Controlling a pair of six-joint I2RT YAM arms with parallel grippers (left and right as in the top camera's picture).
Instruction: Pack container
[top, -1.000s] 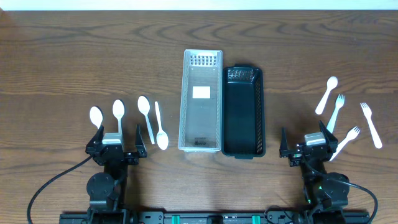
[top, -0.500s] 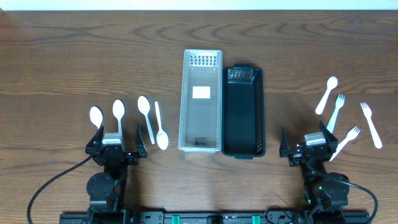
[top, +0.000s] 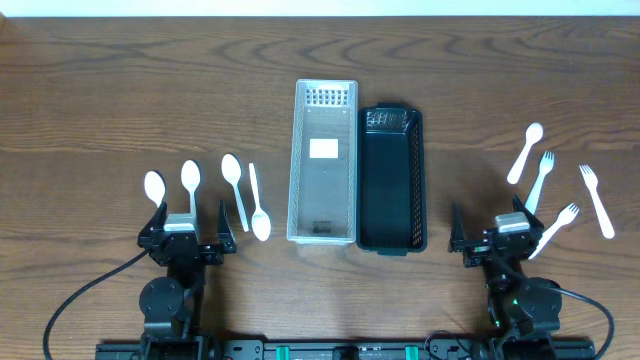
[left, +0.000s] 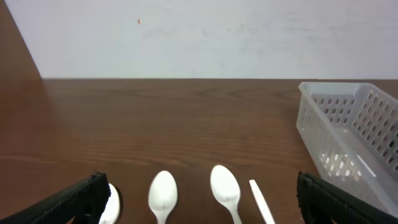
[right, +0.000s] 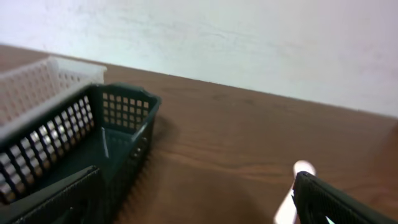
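A clear white basket (top: 323, 162) and a black basket (top: 391, 180) stand side by side at mid-table, both empty. Several white spoons lie at the left: one (top: 154, 187), another (top: 190, 180), a third (top: 234, 177) and a fourth (top: 257, 205). At the right lie a white spoon (top: 525, 152) and three white forks (top: 541, 177), (top: 597, 200), (top: 556, 228). My left gripper (top: 185, 233) is open and empty just in front of the left spoons (left: 163, 190). My right gripper (top: 497, 236) is open and empty beside the nearest fork.
The white basket's corner (left: 348, 134) shows at the right of the left wrist view. The black basket (right: 81, 143) shows at the left of the right wrist view. A pale wall runs along the table's far edge.
The right gripper has not moved. The left arm and all objects have not moved.
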